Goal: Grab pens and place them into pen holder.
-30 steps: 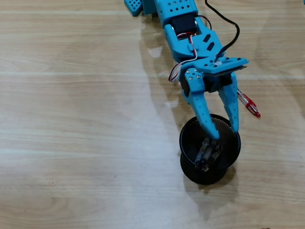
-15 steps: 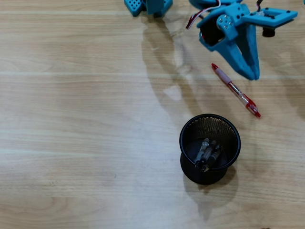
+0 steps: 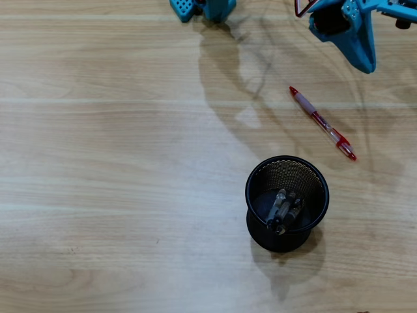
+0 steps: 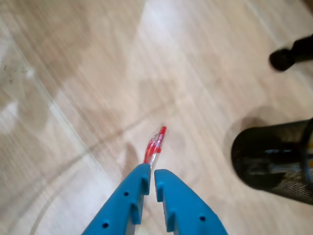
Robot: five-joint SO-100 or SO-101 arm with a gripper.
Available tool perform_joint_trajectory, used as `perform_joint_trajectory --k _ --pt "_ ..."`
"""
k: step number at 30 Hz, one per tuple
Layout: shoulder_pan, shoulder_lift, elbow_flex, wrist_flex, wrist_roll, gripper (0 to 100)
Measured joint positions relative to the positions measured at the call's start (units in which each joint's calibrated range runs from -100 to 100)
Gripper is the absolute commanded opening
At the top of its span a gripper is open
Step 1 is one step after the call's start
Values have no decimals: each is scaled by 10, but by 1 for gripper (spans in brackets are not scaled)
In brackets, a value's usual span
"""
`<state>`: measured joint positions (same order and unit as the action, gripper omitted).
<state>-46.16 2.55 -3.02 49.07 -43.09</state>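
A red and clear pen (image 3: 322,124) lies slantwise on the wooden table, up and to the right of the pen holder. The black mesh pen holder (image 3: 253,195) stands upright with a few pens (image 3: 283,210) resting inside it. My blue gripper (image 3: 368,65) hangs at the top right of the overhead view, above the red pen and apart from it. In the wrist view the gripper (image 4: 151,170) has its jaws together with only a thin slit and nothing between them. The red pen (image 4: 155,143) shows just past the tips, and the pen holder (image 4: 274,161) sits at the right.
The arm's blue base (image 3: 202,8) sits at the top edge of the overhead view. A dark blurred object (image 4: 288,54) shows at the top right of the wrist view. Bare wood spreads left of the holder.
The gripper has risen out of the pen holder and swung up to the top right, past the red pen. The pens in the holder and the red pen have stayed put.
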Motion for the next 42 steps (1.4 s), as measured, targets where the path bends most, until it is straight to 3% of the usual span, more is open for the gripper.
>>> perform_joint_trajectory --k 5,10,14,29,42 --pt "-1 31 1 28 -33 4" --pt "-4 34 0 122 -71 16" --pt "-4 39 0 143 -76 18" --pt "-4 101 0 142 -78 18" --pt "-4 189 0 57 -95 18"
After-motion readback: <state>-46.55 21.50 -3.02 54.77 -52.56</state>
